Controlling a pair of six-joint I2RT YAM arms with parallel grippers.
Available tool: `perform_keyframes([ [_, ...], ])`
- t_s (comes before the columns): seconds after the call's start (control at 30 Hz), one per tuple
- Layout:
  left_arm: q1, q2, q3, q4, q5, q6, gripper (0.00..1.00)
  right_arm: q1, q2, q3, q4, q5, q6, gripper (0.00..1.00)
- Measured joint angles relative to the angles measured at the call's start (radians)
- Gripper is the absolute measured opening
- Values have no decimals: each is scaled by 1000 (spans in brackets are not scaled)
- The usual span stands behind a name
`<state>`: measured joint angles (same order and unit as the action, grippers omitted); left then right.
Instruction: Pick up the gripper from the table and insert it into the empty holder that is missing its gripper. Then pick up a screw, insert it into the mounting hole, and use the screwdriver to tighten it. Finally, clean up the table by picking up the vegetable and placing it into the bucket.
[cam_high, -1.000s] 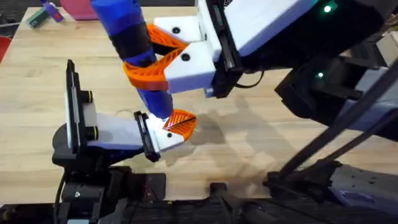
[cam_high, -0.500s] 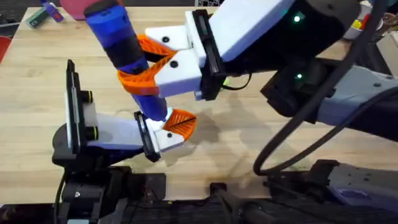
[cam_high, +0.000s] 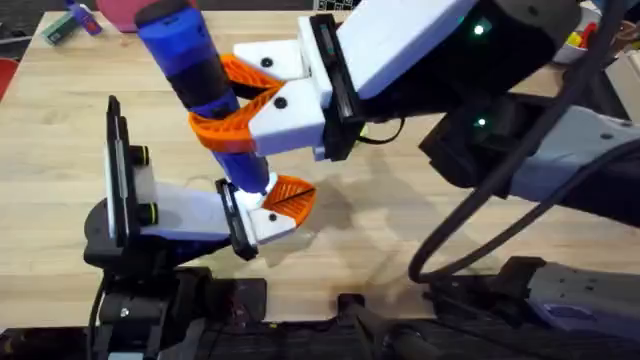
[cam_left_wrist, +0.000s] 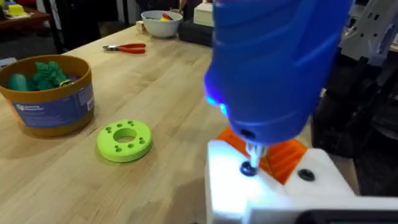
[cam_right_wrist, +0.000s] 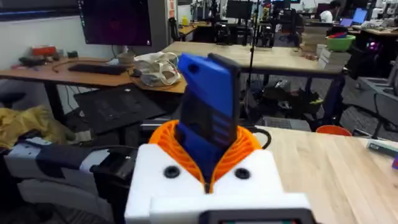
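White tool (cam_high: 235, 100), orange ribbed pads (cam_high: 222, 128)

Green disc (cam_left_wrist: 124, 139); red pliers (cam_left_wrist: 126, 48); white bowl (cam_left_wrist: 161, 23).

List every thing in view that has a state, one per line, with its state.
right gripper: shut on the screwdriver
screwdriver: upright, slightly tilted, tip on the screw
screw: in the holder's mounting hole, under the tip
orange gripper: seated in the holder
holder: filled
bucket: upright, green toys inside
pliers: lying flat
green disc: lying flat
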<state>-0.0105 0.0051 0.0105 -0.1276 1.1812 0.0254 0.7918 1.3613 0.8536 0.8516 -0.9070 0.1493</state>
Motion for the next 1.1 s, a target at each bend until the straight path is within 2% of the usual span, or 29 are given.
perform_keyframes([
  [1.1,0,0,0,0,0,0,19,-8,0,0,-38,-15,-28,24],
])
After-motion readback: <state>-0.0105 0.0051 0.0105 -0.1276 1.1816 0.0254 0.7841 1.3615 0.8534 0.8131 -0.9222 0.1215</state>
